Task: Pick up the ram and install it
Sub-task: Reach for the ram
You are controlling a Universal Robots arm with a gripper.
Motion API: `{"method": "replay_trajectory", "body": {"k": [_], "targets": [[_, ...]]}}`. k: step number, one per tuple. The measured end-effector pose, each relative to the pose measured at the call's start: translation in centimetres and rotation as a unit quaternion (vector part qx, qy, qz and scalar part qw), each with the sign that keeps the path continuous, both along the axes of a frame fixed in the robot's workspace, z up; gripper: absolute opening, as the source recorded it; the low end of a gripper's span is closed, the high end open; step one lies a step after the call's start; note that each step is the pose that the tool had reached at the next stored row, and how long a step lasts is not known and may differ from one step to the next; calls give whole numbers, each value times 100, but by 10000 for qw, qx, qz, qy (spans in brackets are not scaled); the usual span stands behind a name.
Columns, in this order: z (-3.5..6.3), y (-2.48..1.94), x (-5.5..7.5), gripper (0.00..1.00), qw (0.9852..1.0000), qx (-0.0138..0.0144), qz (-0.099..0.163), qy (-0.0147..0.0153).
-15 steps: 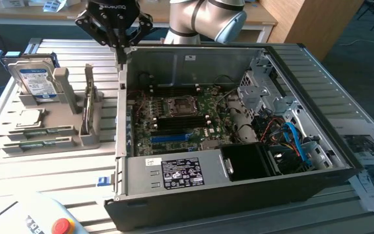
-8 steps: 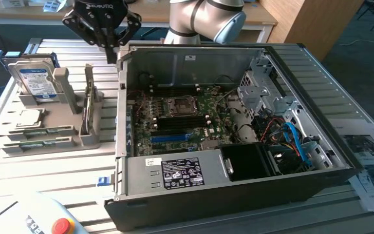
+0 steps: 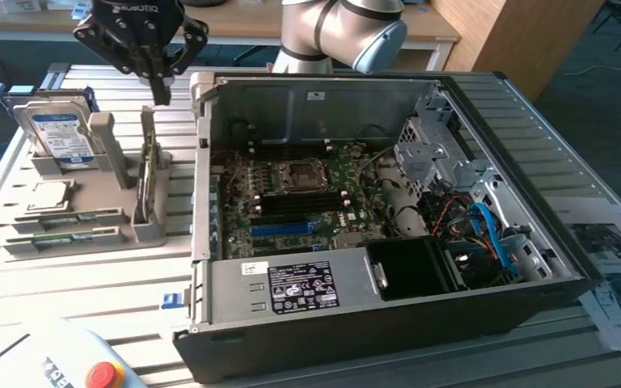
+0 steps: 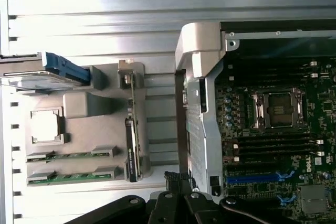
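Two ram sticks, thin green boards, lie side by side in the front slots of a grey holder (image 3: 84, 202): one ram (image 3: 68, 218) behind the other ram (image 3: 61, 240). In the wrist view they are the ram (image 4: 71, 156) and the ram (image 4: 71, 175). My gripper (image 3: 162, 97) hangs shut and holds nothing. It is above the holder's back edge, by the case's corner, well behind the sticks. Its dark fingers (image 4: 178, 184) show closed together in the wrist view. The open computer case (image 3: 526, 145) holds the motherboard (image 3: 322, 174) with dark memory slots (image 4: 273, 142).
The holder also carries a hard drive (image 3: 57, 129), a square silver processor (image 3: 49, 194) and an upright card (image 3: 149, 174). A blue slot (image 3: 284, 229) sits on the motherboard. A red stop button (image 3: 100, 374) is at the front; papers (image 3: 613, 259) lie at the exterior view's right.
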State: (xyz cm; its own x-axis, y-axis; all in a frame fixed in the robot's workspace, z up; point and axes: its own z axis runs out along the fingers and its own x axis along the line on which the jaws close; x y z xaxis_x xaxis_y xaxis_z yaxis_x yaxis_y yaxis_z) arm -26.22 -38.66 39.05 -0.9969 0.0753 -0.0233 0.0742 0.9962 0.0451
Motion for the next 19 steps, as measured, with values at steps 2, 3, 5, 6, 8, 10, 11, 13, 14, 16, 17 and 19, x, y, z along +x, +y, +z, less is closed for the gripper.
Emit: {"method": "replay_trajectory", "body": {"k": [2, 3, 5, 6, 8, 10, 11, 13, 14, 16, 17, 19], "targets": [[-2, 7, -68, 10, 10000, 0, 0, 0], [-2, 9, -102, 10, 10000, 0, 0, 0], [-3, 13, -175, 10, 10000, 0, 1, 0], [-4, 16, -212, 10, 10000, 0, 0, 0], [-5, 22, -284, 10, 10000, 0, 0, 0], [-7, 27, -359, 10, 10000, 0, 1, 0], [-7, 30, -395, 10, 10000, 0, 1, 0], [-8, 35, -467, 10, 10000, 0, 0, 0], [-9, 38, -502, 10, 10000, 0, 0, 0], [-11, 44, -574, 10, 10000, 0, 1, 0], [-11, 47, -609, 10, 10000, 0, 1, 0], [-12, 53, -679, 10, 10000, 0, 0, 0]]}}
